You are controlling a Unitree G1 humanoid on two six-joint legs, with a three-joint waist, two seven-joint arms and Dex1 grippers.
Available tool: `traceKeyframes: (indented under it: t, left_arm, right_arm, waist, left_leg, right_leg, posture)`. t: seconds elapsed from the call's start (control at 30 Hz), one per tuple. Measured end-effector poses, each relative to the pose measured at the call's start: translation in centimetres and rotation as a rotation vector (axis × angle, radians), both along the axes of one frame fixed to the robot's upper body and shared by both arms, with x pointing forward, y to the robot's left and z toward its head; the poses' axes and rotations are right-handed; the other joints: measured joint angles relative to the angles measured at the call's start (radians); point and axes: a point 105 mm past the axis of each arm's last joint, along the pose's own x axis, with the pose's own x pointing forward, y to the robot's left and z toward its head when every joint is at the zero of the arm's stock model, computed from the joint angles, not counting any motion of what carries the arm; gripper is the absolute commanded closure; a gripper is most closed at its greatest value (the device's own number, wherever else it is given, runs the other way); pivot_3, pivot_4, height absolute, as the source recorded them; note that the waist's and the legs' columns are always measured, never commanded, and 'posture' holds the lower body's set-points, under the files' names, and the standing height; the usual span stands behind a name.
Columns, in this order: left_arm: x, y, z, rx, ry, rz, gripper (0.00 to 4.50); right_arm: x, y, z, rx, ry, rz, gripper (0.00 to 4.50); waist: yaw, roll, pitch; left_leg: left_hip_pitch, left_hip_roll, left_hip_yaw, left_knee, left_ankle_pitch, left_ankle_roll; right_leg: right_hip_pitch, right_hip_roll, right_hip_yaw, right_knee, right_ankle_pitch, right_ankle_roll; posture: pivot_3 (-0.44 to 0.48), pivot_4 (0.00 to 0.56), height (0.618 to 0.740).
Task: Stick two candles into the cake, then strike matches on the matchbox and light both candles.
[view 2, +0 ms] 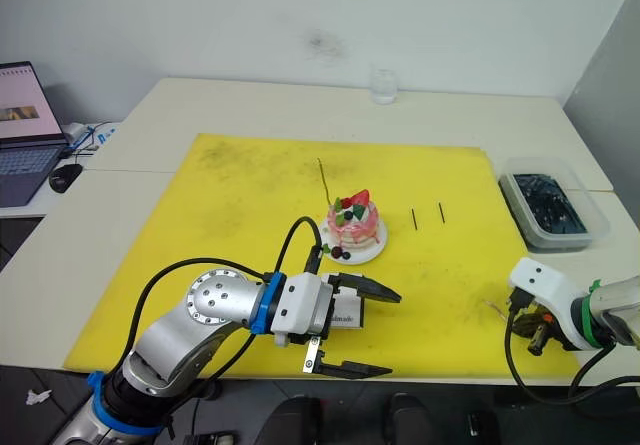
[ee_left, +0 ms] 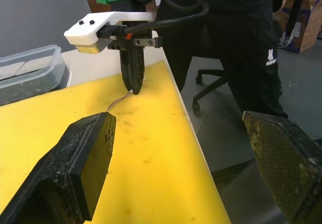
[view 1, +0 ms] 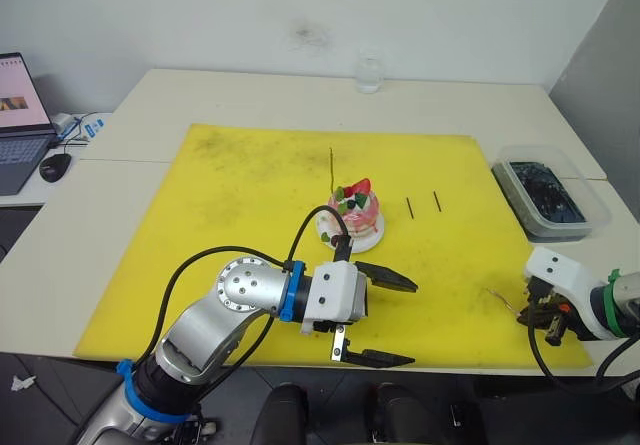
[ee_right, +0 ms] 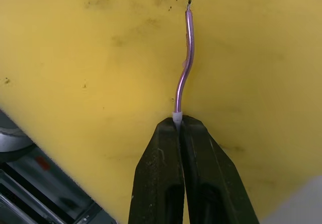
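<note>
One candle [ee_right: 184, 58] end hidden in right hand [ee_right: 179, 126]

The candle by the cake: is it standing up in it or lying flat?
Standing. One candle rises upright behind the cake. The second candle is not in the cake: the right claw is shut on its end, over the yellow mat.

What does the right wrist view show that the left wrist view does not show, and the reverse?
Right wrist view alone: up close, the right gripper shut on the white end of the curved candle, which has a tiny dark wick at its far tip.

Left wrist view alone: the left gripper open, the clear container on the table, a person's dark trousers and an office chair beyond the mat edge.

Both: the yellow mat, the right gripper's black fingers and the candle they hold.
</note>
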Motion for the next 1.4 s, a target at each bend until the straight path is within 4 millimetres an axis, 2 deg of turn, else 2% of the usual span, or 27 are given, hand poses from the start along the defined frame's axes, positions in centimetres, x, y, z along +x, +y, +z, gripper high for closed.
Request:
traceKeyframes:
  t: [0.07,0.17,0.2,0.3,0.47,0.57,0.67,0.73,0.97,1.4]
  left_arm:
    - [0.3,0.2,-0.1,0.003,0.009,0.012,0.00]
    - [1.3,1.0,0.4,-0.018,0.035,0.084,0.00]
    - [1.8,1.6,0.8,-0.034,0.057,0.126,0.00]
    - [2.6,3.1,1.4,-0.070,0.123,0.234,0.00]
    - [3.3,5.7,2.0,-0.090,0.184,0.394,0.00]
    - [4.1,7.0,2.7,-0.119,0.199,0.474,0.00]
    - [4.7,8.2,3.5,-0.160,0.223,0.542,0.00]
    - [4.7,8.4,3.4,-0.158,0.240,0.548,0.00]
    - [4.7,9.1,3.1,-0.165,0.279,0.583,0.00]
    - [5.1,9.1,3.8,-0.161,0.249,0.587,0.00]
  right_arm:
    - [0.3,0.3,0.9,0.029,-0.013,0.000,4.45]
    - [1.8,1.5,4.0,0.108,-0.119,0.017,4.45]
    - [2.7,2.6,5.6,0.169,-0.196,0.042,4.45]
    - [4.8,6.2,8.0,0.348,-0.377,0.106,4.45]
    - [8.0,12.9,9.6,0.711,-0.645,0.100,4.45]
    - [9.1,15.4,10.5,0.849,-0.798,0.091,4.45]
    - [9.4,17.7,9.4,0.943,-0.861,0.112,4.45]
    - [9.8,18.2,8.5,0.963,-0.876,0.096,4.45]
    - [11.4,18.7,6.5,0.967,-1.004,0.063,4.45]
    - [12.0,19.6,4.9,0.979,-1.024,0.018,4.45]
  waist:
    - [0.000,0.000,0.000]
    - [-0.007,0.000,0.000]
    - [-0.012,0.000,0.000]
    - [-0.022,-0.001,0.001]
    - [-0.028,-0.001,0.001]
    - [-0.024,0.000,0.001]
    - [-0.022,0.000,0.001]
    - [-0.023,0.000,0.001]
    - [-0.024,0.000,0.001]
    - [-0.025,0.000,0.001]
  left_leg:
    - [0.000,0.000,0.000,0.000,0.000,0.000]
    - [0.001,0.000,0.000,0.000,0.000,0.000]
    - [0.001,0.000,0.000,0.000,0.000,0.000]
    - [0.001,0.001,-0.002,0.000,0.000,0.000]
    - [0.000,0.002,-0.002,-0.001,0.000,0.000]
    - [-0.001,0.002,-0.002,-0.001,0.000,0.000]
    - [-0.001,0.003,-0.001,-0.001,0.000,0.000]
    - [0.000,0.001,0.001,0.000,0.000,0.000]
    - [0.001,0.002,0.000,0.000,0.000,0.000]
    - [0.001,0.003,0.000,0.000,0.000,0.000]
  right_leg:
    - [0.000,0.000,0.000,0.000,0.000,0.000]
    - [0.000,0.001,0.000,0.001,0.000,0.000]
    - [0.000,0.003,0.000,0.001,0.000,0.000]
    - [0.000,0.005,-0.001,0.001,0.001,0.001]
    - [-0.001,0.006,0.000,0.002,0.000,0.000]
    - [-0.001,0.006,-0.001,0.001,0.000,0.000]
    - [-0.001,0.002,0.000,0.001,0.000,0.000]
    - [-0.001,0.000,0.002,0.001,0.001,0.001]
    - [0.000,-0.001,0.001,0.003,0.002,0.001]
    - [-0.001,-0.001,0.001,0.003,0.001,0.000]
  posture:
    - [0.000,0.150,0.740]
    - [0.000,0.150,0.740]
    - [0.000,0.150,0.740]
    - [0.000,0.150,0.740]
    - [0.000,0.150,0.740]
    - [0.000,0.150,0.740]
    - [0.000,0.150,0.740]
    - [0.000,0.150,0.740]
    - [0.000,0.150,0.740]
    - [0.000,0.150,0.740]
